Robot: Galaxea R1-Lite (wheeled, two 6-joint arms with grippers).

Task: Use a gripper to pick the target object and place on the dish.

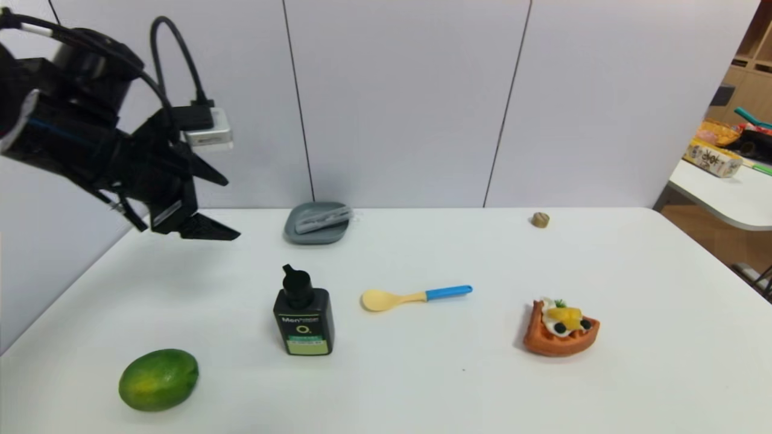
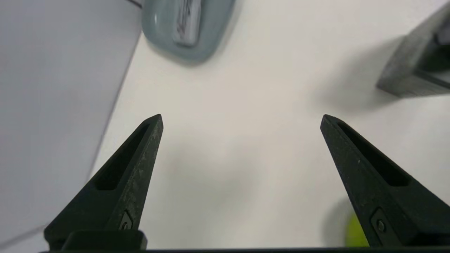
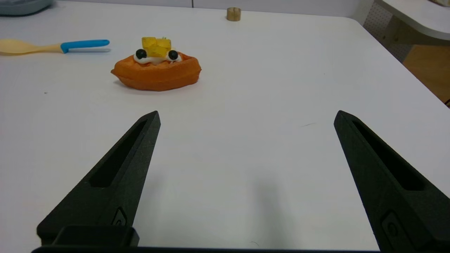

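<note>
The small flat clear plastic case with dark grey pieces inside (image 1: 324,219) lay on the shallow grey-blue square dish with rounded corners (image 1: 301,232), set slantwise, one end reaching past the rim on the robot's right. The dish sat at the far edge of the white table (image 1: 422,374), just short of the wall panels. So the placing looked done.

The left gripper (image 1: 217,205) hung in the air well to the left of the dish and above the table, its jaws spread wide with nothing between them. The right gripper (image 3: 246,116) was parked low over the near right part of the table, jaws likewise released and empty.

The case looked light, stiff and smooth, likely slippery; its thin long edges would be the place to take hold, near the middle, pinching gently so the plastic did not crack or skate.

There was open room around the dish on the near side. The black pump bottle (image 1: 303,322), the yellow spoon with a blue handle (image 1: 416,296), the green lime (image 1: 158,380) and the toy waffle (image 1: 561,328) all stood well apart from it.
</note>
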